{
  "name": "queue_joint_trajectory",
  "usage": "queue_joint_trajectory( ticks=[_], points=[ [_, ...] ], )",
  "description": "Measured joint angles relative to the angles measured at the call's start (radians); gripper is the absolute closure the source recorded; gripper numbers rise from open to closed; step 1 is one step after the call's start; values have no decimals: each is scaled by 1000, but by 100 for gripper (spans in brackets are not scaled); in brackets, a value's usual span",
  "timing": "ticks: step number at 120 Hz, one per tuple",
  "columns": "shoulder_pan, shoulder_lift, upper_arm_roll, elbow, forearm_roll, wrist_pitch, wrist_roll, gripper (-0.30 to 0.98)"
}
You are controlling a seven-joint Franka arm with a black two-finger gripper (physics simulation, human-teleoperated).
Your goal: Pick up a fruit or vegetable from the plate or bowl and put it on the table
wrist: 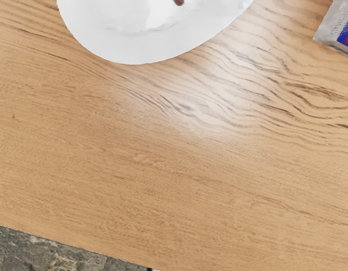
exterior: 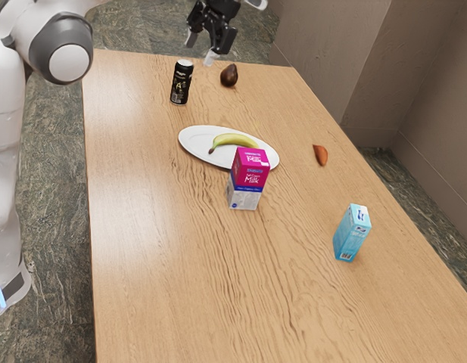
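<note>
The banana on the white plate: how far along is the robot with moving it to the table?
Nothing looks done yet: the banana lies on the plate. Nothing is in hand either: the pincer hangs open and empty, up away from the plate. What's left is the whole job: reach the banana, grip it, lift it and set it on the table.

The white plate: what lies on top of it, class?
A banana lies on the plate. In the exterior view, the pink-topped milk carton hides part of the rim.
</note>
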Motion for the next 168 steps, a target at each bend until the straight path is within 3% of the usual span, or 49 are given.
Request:
queue_joint_trajectory(
  ticks=[18, 40, 53, 65, 84, 88, 101, 115, 122, 129, 140, 153, 159, 168],
  points=[
    [-10, 1, 2, -5, 0, 169, 35, 2],
    [-9, -2, 0, 1, 1, 259, 68, 2],
    [-17, -134, -25, 119, -13, 284, 83, 2],
    [55, -67, -46, 136, -59, 305, 90, 2],
    [-27, 19, -24, 71, -35, 295, 99, 2],
    [-34, 7, -25, 10, -31, 297, 102, 3],
    [-81, -217, -31, -430, 8, 419, 111, 3],
    [-82, -226, -30, -571, 49, 566, 122, 3],
    [9, -194, -108, -585, 56, 631, 134, 3],
    [306, -179, -384, -590, 60, 679, 149, 3],
    [542, -138, -599, -594, 64, 736, 179, 3],
    [1005, -85, -1056, -608, 70, 793, 224, 3],
    [1081, -36, -1141, -608, 84, 819, 246, 3],
    [1110, 31, -1184, -606, 121, 859, 275, 3]
  ],
)
